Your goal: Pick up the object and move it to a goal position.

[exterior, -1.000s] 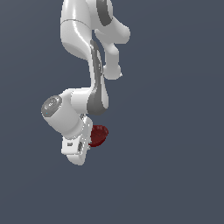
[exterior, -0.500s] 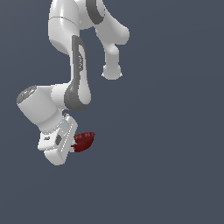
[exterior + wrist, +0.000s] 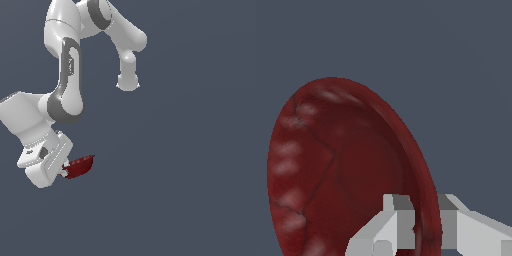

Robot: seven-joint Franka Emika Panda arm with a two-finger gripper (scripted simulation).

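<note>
The pickup looks done: the white end effector (image 3: pixel 64 169) is clamped on the rim of the bowl (image 3: pixel 80 167), which sticks out just beside it toward the exterior view's right, held clear of any surface. What is left, as I judge it, is carrying it to the goal, and no goal marker shows. In the wrist view one finger (image 3: pixel 396 220) sits inside the bowl (image 3: pixel 331 175), one outside. The bowl is dark red, round, shallow and glossy, with pale ribbed highlights around its inner wall.
</note>
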